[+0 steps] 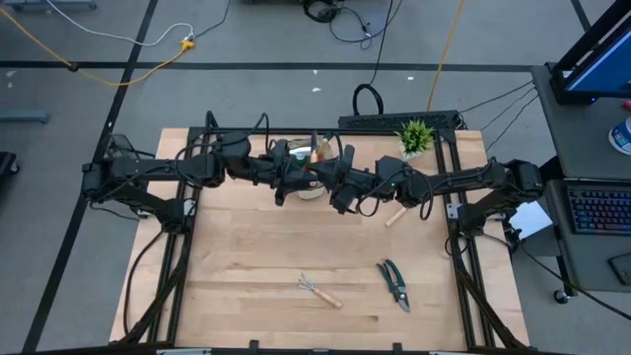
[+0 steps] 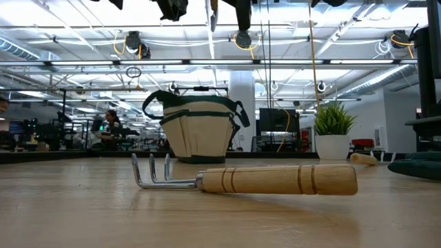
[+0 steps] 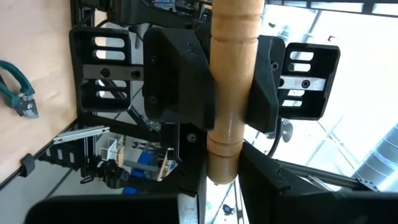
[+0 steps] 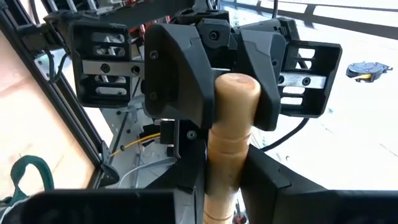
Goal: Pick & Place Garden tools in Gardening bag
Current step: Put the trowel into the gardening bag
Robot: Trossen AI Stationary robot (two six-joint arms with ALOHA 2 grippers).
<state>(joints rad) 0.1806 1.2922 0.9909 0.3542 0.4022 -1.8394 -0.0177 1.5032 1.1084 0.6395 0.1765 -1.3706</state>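
Both arms meet high above the gardening bag (image 1: 310, 193), which stands at the table's far middle (image 2: 198, 131). Between them is a tool with a light wooden handle (image 3: 231, 93); it also shows in the right wrist view (image 4: 231, 130). My left gripper (image 3: 227, 186) is shut on the handle's butt end. My right gripper (image 4: 224, 190) is shut on the handle's middle. A silver blade (image 2: 213, 16) shows above the bag. The rake (image 1: 320, 291) and the pruning shears (image 1: 394, 284) lie flat near the table's front. Another wooden handle (image 1: 396, 215) lies right of the bag. My left gripper pinches the handle's rounded butt end between its two fingers (image 4: 180, 81), which lie across the handle. The tool is lifted clear, above the bag. My right gripper pinches the handle's middle between its two fingers (image 3: 180, 74). Its fingers lie across the handle and face the left gripper's. The tool is clear of the table.
A small spiky potted plant (image 1: 416, 136) stands at the far right, by the table's back edge. The middle of the table between the bag and the rake is bare wood. People and shelves show in the room behind.
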